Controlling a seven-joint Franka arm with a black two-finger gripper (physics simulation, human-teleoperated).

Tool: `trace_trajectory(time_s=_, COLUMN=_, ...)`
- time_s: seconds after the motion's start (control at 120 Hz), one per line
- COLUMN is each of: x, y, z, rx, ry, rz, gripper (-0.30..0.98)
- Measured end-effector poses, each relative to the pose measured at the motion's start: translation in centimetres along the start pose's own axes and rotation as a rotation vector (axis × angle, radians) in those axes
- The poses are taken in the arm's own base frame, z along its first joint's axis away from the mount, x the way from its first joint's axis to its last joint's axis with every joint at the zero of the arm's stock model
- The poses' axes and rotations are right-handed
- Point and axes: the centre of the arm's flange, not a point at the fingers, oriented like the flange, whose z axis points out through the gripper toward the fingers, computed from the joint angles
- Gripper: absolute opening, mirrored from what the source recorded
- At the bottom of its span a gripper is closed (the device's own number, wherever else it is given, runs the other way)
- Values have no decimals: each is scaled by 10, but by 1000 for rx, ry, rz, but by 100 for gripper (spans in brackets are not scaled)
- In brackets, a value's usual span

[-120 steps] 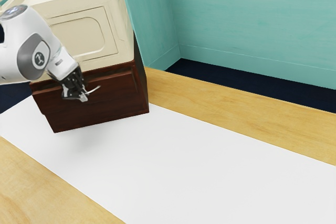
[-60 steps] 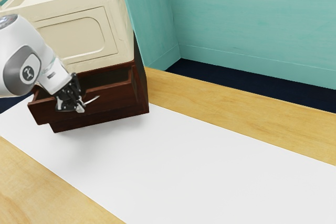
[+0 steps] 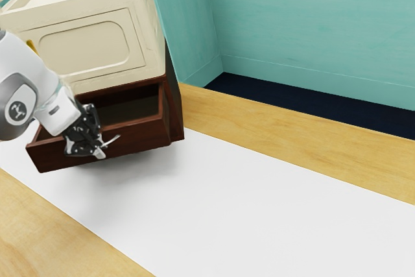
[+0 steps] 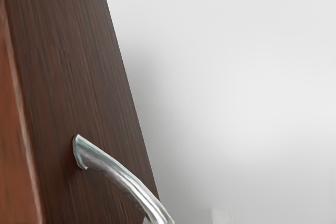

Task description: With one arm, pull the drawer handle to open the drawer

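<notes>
"Where's the drawer from where you stand?"

"In the exterior view it stands out of the dark cabinet (image 3: 172,89), with its front (image 3: 139,137) right behind the gripper (image 3: 99,150). That front runs long and low past the gripper on both sides, rising a little towards the view's right."

"And the handle (image 3: 113,141)?"

"Right at the gripper's tip. One end pokes out past it, slanting up towards the view's right; the gripper covers the rest."

"Is the gripper clamped on it?"

"Can't tell, it's all dark and jumbled there. The arm (image 3: 39,95) hides part of the drawer's rim too, and the view's edge cuts the arm off. There's a yellow bit (image 3: 31,47) behind it, farther up from the gripper, too covered to name."

"What about the wrist view?"

"The handle meets the brown front at one end, then bows away towards the gripper, its length slanting across the wood. The picture's edge cuts off its other end. Near that, a small pale patch (image 4: 221,216) over the white surface is too faint to make out."
</notes>
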Motion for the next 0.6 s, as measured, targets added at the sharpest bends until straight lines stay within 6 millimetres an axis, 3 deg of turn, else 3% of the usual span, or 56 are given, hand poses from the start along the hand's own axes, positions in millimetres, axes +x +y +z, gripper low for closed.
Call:
trace_trajectory(time_s=0.133, x=2, y=6, z=-2, rx=4, ry=8, rz=4, gripper=-10)
trace_trajectory(time_s=0.6, x=1, y=9, z=-2, rx=-14, ry=10, rz=-1, gripper=1)
